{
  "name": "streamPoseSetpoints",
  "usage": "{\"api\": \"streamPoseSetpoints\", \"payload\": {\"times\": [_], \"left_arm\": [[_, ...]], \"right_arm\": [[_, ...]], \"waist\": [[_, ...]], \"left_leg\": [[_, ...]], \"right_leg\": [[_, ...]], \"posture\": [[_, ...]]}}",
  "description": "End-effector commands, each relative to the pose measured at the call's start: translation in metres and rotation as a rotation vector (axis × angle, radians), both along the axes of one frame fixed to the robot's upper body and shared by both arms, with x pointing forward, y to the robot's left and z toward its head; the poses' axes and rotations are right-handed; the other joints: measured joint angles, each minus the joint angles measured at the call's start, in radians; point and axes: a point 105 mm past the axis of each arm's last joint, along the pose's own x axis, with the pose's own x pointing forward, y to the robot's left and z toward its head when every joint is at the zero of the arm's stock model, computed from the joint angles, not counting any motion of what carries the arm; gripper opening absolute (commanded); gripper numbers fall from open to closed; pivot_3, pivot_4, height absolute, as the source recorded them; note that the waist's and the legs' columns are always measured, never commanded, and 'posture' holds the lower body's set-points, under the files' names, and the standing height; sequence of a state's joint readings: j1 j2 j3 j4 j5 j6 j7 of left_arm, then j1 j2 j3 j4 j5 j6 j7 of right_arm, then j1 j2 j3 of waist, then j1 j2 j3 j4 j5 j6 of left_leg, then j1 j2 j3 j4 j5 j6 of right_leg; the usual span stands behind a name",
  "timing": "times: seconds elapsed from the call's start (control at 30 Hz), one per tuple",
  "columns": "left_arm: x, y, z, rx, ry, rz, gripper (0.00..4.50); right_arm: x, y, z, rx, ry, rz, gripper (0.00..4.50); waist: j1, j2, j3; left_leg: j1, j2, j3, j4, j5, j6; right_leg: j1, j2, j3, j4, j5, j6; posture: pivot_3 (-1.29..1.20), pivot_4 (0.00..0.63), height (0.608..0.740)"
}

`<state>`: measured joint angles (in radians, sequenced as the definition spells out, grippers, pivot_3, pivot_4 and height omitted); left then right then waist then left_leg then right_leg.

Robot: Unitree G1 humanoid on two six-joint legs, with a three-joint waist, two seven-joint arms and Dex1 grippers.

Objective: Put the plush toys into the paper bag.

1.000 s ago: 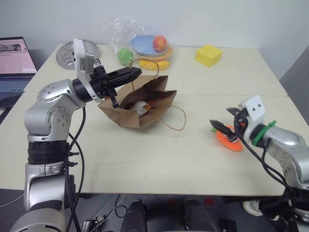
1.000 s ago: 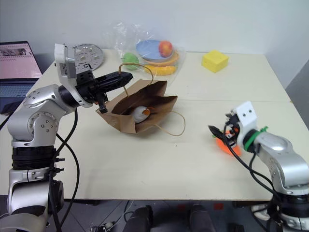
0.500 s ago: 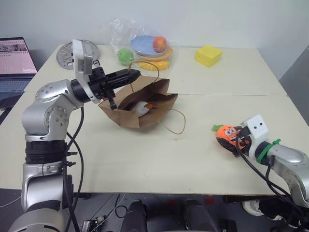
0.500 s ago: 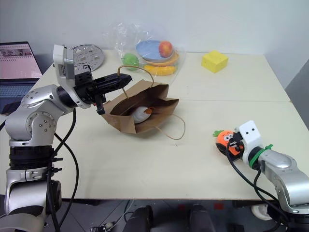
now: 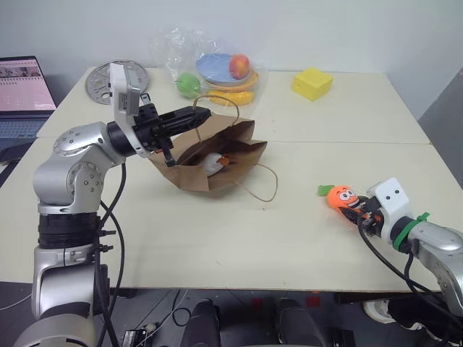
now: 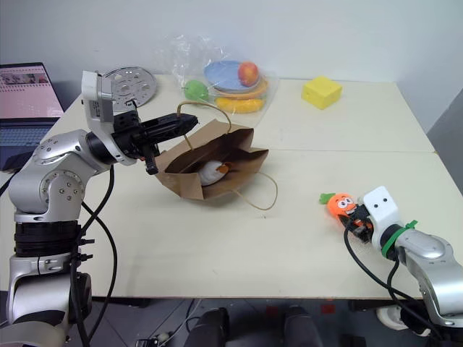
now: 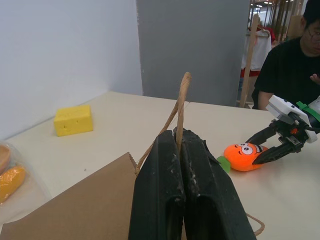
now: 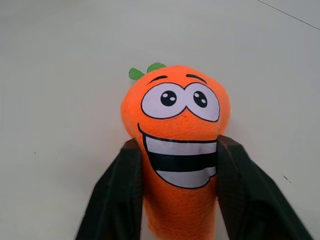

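Observation:
The brown paper bag (image 5: 230, 142) lies tilted on the table with its mouth held open. My left gripper (image 5: 200, 113) is shut on one tan cord handle (image 7: 181, 102), lifting it. Inside the bag rests the white egg-shaped plush toy (image 5: 212, 163). The orange carrot plush toy (image 5: 338, 196) sits on the table at the right, face up and green top pointing left. My right gripper (image 8: 180, 145) is shut on its lower body, one black finger (image 8: 120, 195) pressed against each side.
A clear plastic bag of fruit on a blue plate (image 5: 217, 71) and a yellow sponge block (image 5: 312, 82) stand at the back. A metal disc (image 5: 100, 81) lies back left, and a laptop (image 5: 23, 94) beyond the left edge. A person (image 7: 292, 60) sits past the table.
My right gripper has dropped from above the carrot, drawn back towards the table's near right, and closed on it. The carrot now shows its face. The left gripper has kept still on the handle.

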<state>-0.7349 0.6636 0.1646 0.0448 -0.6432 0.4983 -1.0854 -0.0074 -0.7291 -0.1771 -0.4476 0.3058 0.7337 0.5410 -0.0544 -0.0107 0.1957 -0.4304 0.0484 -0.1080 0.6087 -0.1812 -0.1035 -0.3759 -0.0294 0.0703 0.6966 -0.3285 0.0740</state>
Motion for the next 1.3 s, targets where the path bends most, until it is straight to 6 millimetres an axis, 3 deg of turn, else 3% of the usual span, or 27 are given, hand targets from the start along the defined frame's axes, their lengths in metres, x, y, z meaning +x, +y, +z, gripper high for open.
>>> {"api": "streamPoseSetpoints", "payload": {"times": [0.03,0.1,0.13,0.27,0.4,0.6,0.8,1.07,1.3], "left_arm": [[-0.007,0.001,0.013,0.0,-0.061,-0.008,0.0],[-0.007,0.0,0.012,0.001,-0.059,-0.013,0.0],[-0.007,-0.001,0.013,0.0,-0.059,-0.014,0.0],[-0.005,-0.004,0.013,0.005,-0.054,-0.028,0.0],[-0.004,-0.009,0.014,0.003,-0.06,-0.047,0.0],[-0.004,-0.016,0.018,-0.002,-0.073,-0.069,0.0],[-0.005,-0.017,0.018,0.003,-0.075,-0.072,0.0],[-0.009,-0.02,0.017,-0.002,-0.066,-0.085,0.0],[-0.013,-0.022,0.017,-0.007,-0.057,-0.103,0.0]], "right_arm": [[0.0,-0.002,0.008,0.015,-0.037,0.013,0.83],[0.004,0.006,0.018,0.072,-0.056,0.052,0.2],[0.008,0.021,0.035,0.127,-0.087,0.12,0.03],[0.021,0.083,0.092,0.28,-0.174,0.353,0.03],[0.041,0.119,0.114,0.322,-0.187,0.403,0.03],[0.054,0.169,0.104,0.288,-0.134,0.499,0.03],[0.059,0.195,0.107,0.31,-0.123,0.554,0.03],[0.09,0.247,0.108,0.403,-0.107,0.516,0.03],[0.114,0.279,0.099,0.449,-0.09,0.498,0.03]], "waist": [[0.0,0.0,0.0],[-0.001,0.0,0.0],[-0.002,0.0,0.0],[-0.022,0.001,0.001],[-0.019,0.0,0.0],[-0.001,0.0,0.001],[-0.003,0.0,0.001],[-0.016,0.0,0.001],[-0.02,0.0,0.001]], "left_leg": [[0.0,0.0,0.0,0.0,0.0,0.0],[0.0,0.0,0.0,0.0,0.0,0.0],[0.0,0.0,0.0,0.0,0.0,0.0],[0.004,0.0,0.001,0.0,0.0,0.0],[0.004,0.0,-0.001,-0.001,0.0,0.0],[0.002,0.0,-0.001,-0.001,0.0,0.0],[0.001,0.0,-0.001,-0.001,0.0,0.0],[0.002,0.0,-0.001,-0.001,0.0,0.0],[0.002,0.0,-0.001,-0.002,0.0,0.0]], "right_leg": [[0.0,0.0,0.0,0.0,0.0,0.0],[0.0,0.0,0.0,0.0,0.0,0.0],[0.0,0.0,0.0,0.0,0.0,0.0],[0.002,0.0,0.001,0.001,0.0,0.0],[0.003,0.001,-0.001,0.001,0.0,0.0],[0.001,0.0,-0.001,0.0,0.0,0.0],[0.0,0.0,-0.001,0.0,0.0,0.0],[0.0,0.0,-0.001,0.002,0.0,0.0],[-0.001,0.0,-0.001,0.002,0.0,0.0]], "posture": [[0.0,0.15,0.74],[0.0,0.15,0.74],[0.0,0.15,0.74],[0.0,0.15,0.74],[0.0,0.15,0.74],[0.0,0.15,0.74],[0.0,0.15,0.74],[0.0,0.15,0.74],[0.0,0.15,0.74]]}}
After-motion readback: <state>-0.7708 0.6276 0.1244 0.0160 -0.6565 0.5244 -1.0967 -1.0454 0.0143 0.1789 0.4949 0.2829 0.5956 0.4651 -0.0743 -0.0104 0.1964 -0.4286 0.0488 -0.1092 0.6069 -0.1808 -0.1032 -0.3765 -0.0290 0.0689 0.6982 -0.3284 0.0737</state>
